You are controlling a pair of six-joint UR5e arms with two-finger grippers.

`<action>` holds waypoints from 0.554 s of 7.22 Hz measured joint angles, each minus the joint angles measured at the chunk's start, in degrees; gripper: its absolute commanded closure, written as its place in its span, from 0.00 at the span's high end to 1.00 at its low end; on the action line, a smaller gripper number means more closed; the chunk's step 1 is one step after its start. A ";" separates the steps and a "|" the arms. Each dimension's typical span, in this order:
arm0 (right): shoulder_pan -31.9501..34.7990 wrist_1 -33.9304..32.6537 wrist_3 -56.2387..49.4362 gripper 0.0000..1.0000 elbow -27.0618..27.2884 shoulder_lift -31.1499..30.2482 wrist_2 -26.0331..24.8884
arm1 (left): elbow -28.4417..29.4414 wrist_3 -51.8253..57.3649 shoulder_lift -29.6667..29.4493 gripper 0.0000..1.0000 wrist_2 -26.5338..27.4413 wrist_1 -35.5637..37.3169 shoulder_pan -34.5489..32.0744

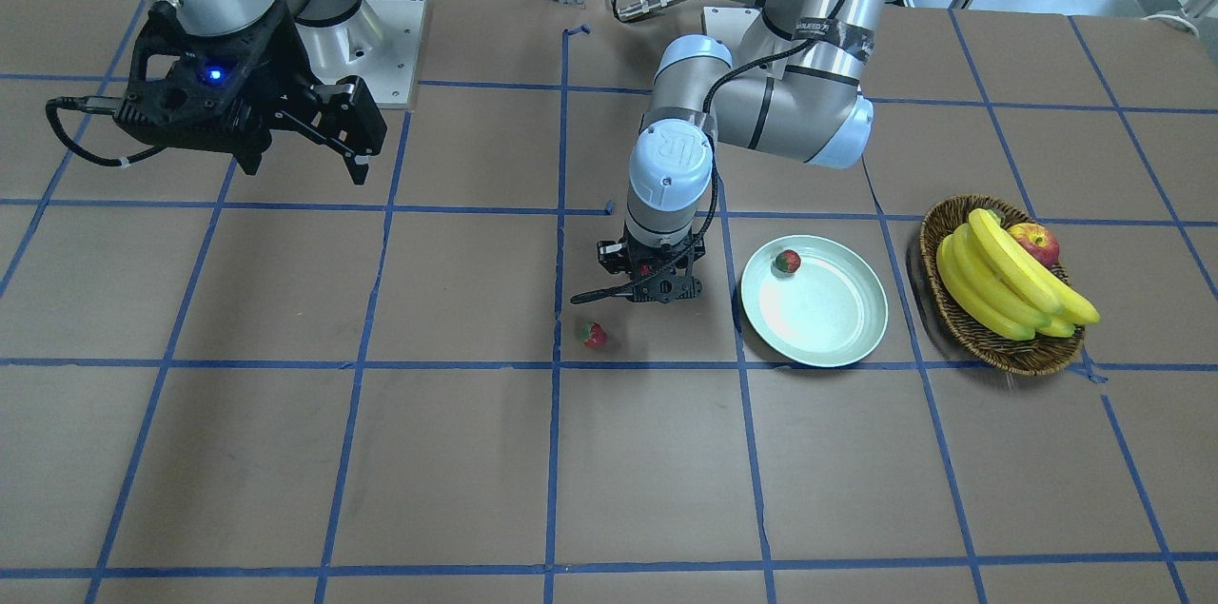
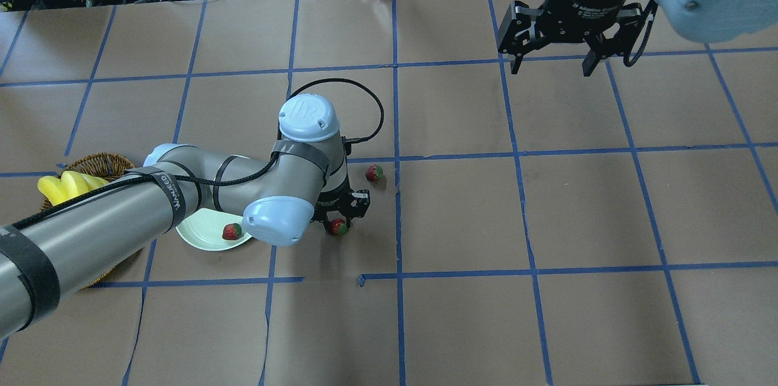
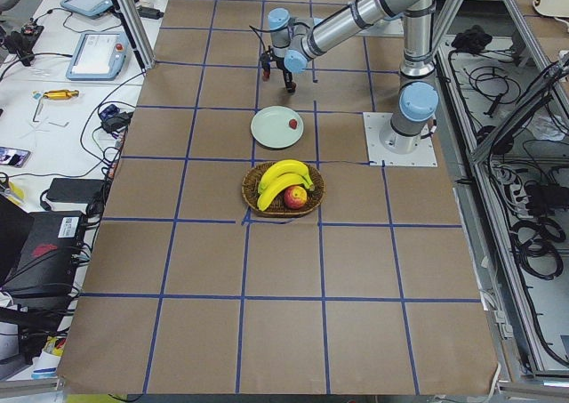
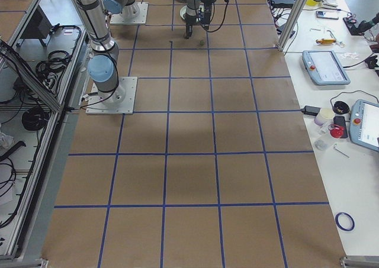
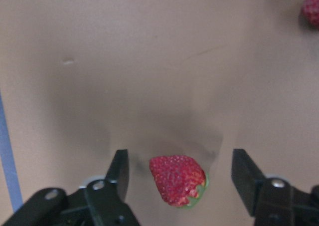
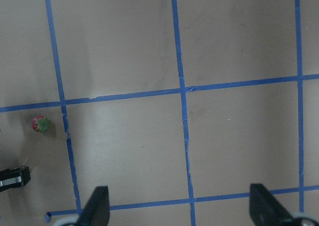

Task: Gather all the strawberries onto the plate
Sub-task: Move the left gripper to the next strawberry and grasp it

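My left gripper (image 5: 182, 173) is partly closed and low over the table, with one strawberry (image 5: 178, 180) gripped between its fingers (image 5: 119, 168). From overhead that strawberry (image 2: 338, 227) peeks out under the left gripper (image 2: 338, 217). A second strawberry (image 1: 592, 334) lies free on the table nearby and is also in the right wrist view (image 6: 40, 124). A third strawberry (image 1: 787, 261) sits inside the pale green plate (image 1: 837, 338), near its rim. My right gripper (image 2: 552, 67) hangs open and empty high over the far side.
A wicker basket (image 1: 990, 342) with bananas (image 1: 1009, 285) and an apple (image 1: 1035, 243) stands just beyond the plate. Blue tape lines grid the brown table. The left arm's elbow (image 2: 273, 222) overhangs part of the plate (image 2: 200, 233).
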 measured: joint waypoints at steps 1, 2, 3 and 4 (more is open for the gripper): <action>0.00 -0.02 0.00 1.00 -0.03 0.00 -0.01 | 0.45 0.62 0.75 0.16 0.31 -0.33 0.33; 0.00 -0.06 0.00 1.00 -0.08 0.00 0.00 | 1.38 1.88 1.66 0.17 1.61 -1.24 1.65; 0.00 -0.07 0.00 1.00 -0.12 0.02 0.04 | 2.84 4.26 2.51 0.17 3.72 -3.37 4.55; -0.03 -0.08 0.00 1.00 -0.16 0.05 0.06 | 3.93 8.85 3.42 0.17 5.12 -5.85 8.51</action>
